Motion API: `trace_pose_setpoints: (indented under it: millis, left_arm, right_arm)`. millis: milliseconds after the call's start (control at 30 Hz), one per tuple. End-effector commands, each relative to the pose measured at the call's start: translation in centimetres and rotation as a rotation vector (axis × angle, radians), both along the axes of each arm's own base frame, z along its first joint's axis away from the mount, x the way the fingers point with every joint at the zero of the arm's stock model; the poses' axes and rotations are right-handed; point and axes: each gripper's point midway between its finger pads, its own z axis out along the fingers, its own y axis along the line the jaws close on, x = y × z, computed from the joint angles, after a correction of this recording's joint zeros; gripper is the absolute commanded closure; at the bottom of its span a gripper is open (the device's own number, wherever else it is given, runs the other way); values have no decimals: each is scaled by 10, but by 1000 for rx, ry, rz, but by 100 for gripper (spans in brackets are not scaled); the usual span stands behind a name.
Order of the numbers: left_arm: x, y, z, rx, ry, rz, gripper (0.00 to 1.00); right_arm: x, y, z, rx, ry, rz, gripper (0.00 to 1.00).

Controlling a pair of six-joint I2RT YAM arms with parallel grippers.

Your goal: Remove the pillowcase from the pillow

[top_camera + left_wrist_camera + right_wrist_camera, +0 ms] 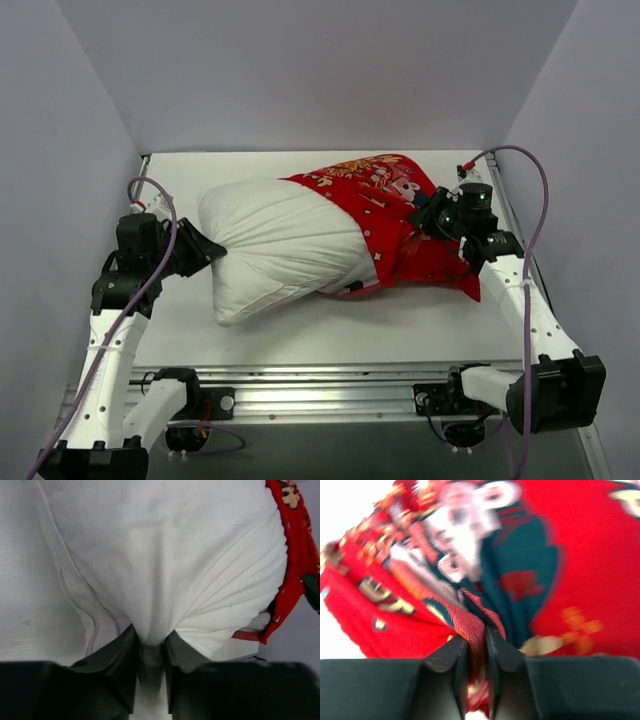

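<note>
The white pillow (280, 245) lies across the table, its left half bare. The red pillowcase (395, 215) still covers its right half and bunches toward the right. My left gripper (215, 250) is shut on a pinched fold at the middle of the pillow's left edge; white fabric fills the gap between its fingers (120, 655). My right gripper (425, 215) is shut on a gathered fold of the pillowcase (530, 555), with red printed cloth squeezed between the jaws. An edge of the pillowcase (295, 555) shows at the right of the left wrist view.
White walls close in the table (300, 330) on the left, back and right. A metal rail (320, 385) runs along the near edge between the arm bases. Purple cables loop above both arms.
</note>
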Motion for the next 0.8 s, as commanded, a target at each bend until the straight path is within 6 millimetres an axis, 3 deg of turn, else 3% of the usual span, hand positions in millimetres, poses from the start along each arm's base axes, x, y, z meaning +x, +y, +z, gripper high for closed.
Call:
trace_pose_setpoints:
  millis: [0,33,67,200,267,333,367,433,467,533,567,633,667,767]
  left_arm:
    - [-9,44,20,149,-104,127,57]
    - [-15,36,23,130,-113,82,46]
    - [-20,33,31,127,-131,59,28]
    - [-19,15,56,123,-192,-50,9]
    - [-1,12,59,144,-197,-62,5]
    - [16,-1,72,165,-238,-99,3]
    - [32,-8,60,194,-205,-116,3]
    - [58,-17,64,255,-226,-102,5]
    - [74,-33,44,279,-178,-141,6]
    - [98,-48,48,268,-191,-150,6]
    - [112,-60,30,261,-147,-170,6]
    - [132,-73,31,237,-160,-168,6]
    - [142,-82,13,232,-118,-170,6]
    - [156,-91,-14,229,-54,-159,6]
  right_arm:
    - [-3,-27,41,-160,-198,-90,83]
    - [-10,-16,43,-151,-210,-46,78]
    - [-21,1,49,-140,-239,14,68]
    - [-42,29,67,-123,-299,134,48]
    - [-47,44,77,-114,-328,196,38]
    - [-45,52,82,-121,-343,220,31]
    - [-40,56,79,-137,-334,229,29]
    - [-37,68,85,-149,-349,252,25]
    - [-33,73,82,-163,-340,256,24]
    - [-30,85,87,-176,-364,280,23]
    - [-25,88,83,-185,-354,282,23]
    - [-18,96,83,-208,-358,283,23]
    - [-16,98,82,-217,-359,280,23]
    - [-4,108,79,-271,-358,285,23]
